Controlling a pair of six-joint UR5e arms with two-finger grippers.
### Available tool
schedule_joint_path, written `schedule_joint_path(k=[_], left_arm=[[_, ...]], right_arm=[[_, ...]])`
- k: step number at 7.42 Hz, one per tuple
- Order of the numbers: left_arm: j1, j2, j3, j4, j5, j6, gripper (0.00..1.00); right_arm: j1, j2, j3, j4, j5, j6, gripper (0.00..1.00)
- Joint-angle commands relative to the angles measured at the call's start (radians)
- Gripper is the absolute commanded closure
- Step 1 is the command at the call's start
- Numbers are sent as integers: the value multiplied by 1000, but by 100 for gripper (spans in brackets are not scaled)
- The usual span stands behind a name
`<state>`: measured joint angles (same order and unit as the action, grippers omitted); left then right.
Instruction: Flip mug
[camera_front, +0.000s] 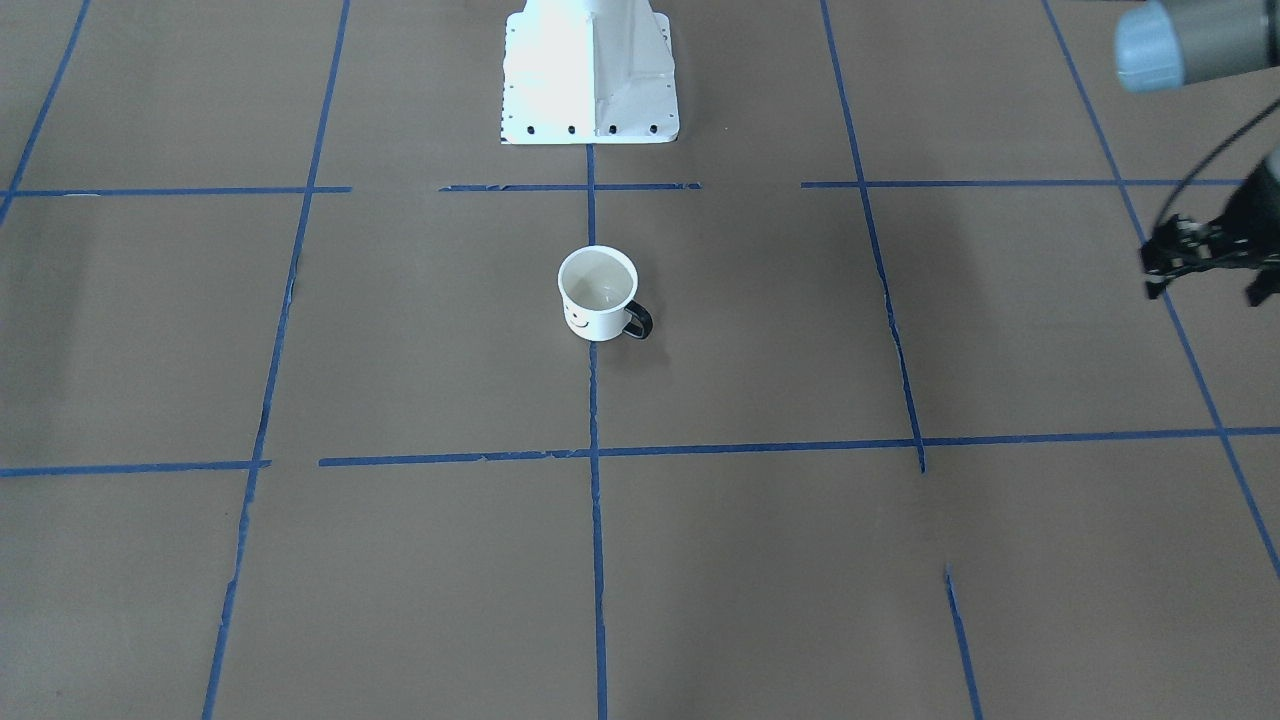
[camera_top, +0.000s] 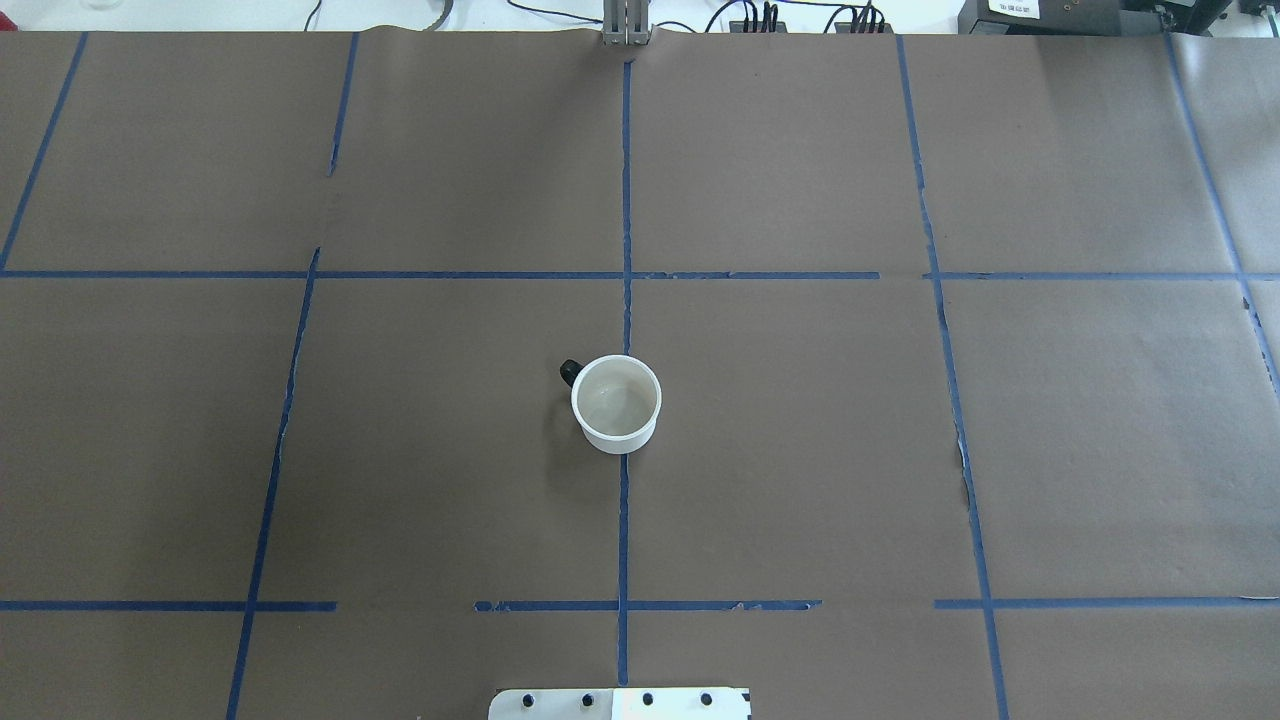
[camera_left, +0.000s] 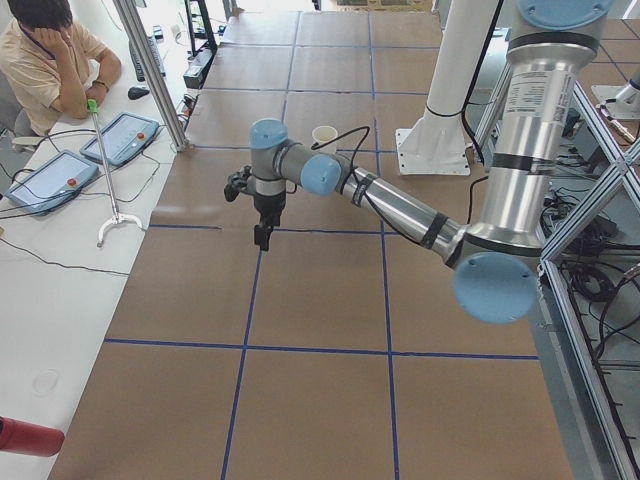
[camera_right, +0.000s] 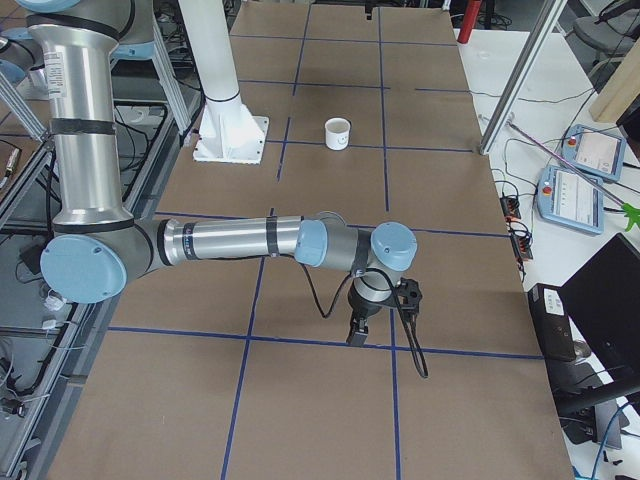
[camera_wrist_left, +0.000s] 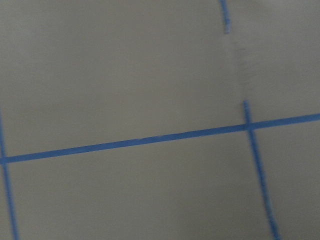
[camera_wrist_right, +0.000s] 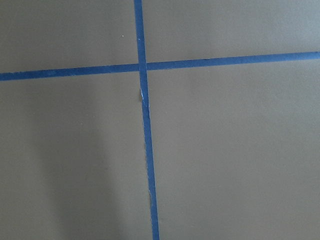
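The small white enamel-style mug with a black loop handle (camera_front: 598, 296) stands upright, mouth up, on the brown paper-covered table (camera_top: 800, 450). It sits on the central line of the blue tape grid (camera_top: 624, 200), a little in front of the white metal pedestal base (camera_front: 590, 75). Its pale interior shows in both the overhead and front-facing views. The black smiley face on its side turns toward the operators' side, and the handle points to the robot's left and slightly away from the robot. Nothing touches the mug. The left silver-and-blue arm (camera_left: 400, 205) reaches out over the robot's left part of the table, and its black two-finger gripper (camera_left: 262, 238) points straight down above the paper close to a tape line, well apart from the mug. Its fingers are spread open; nothing is seen in it. The right silver-and-blue arm (camera_right: 230, 240) stretches over the robot's right part of the table with its black gripper (camera_right: 356, 336) pointing down near a tape line, also well apart from the mug. Its fingers are spread open too. Both wrist views show just brown paper and crossing blue tape, the left one blurred.
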<state>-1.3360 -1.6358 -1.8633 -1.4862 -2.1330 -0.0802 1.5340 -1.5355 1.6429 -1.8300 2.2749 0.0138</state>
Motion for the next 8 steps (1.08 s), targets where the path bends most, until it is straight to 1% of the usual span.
schedule_joint_path(k=[1,2,4,6,8], left_arm=[[-230,68,131,-32,-33,328,0],[-256,100,136,-51,-86,283,0],[-255,100,139,-51,-96,220,0],[-255,99,162,-45,-99,211,0],[-255,109,196,-49,-206,214,0]], right_arm=[[0,0,0,0,0,0,0],[0,0,0,0,0,0,0],[0,0,0,0,0,0,0],[0,0,0,0,0,0,0],[0,0,0,0,0,0,0]])
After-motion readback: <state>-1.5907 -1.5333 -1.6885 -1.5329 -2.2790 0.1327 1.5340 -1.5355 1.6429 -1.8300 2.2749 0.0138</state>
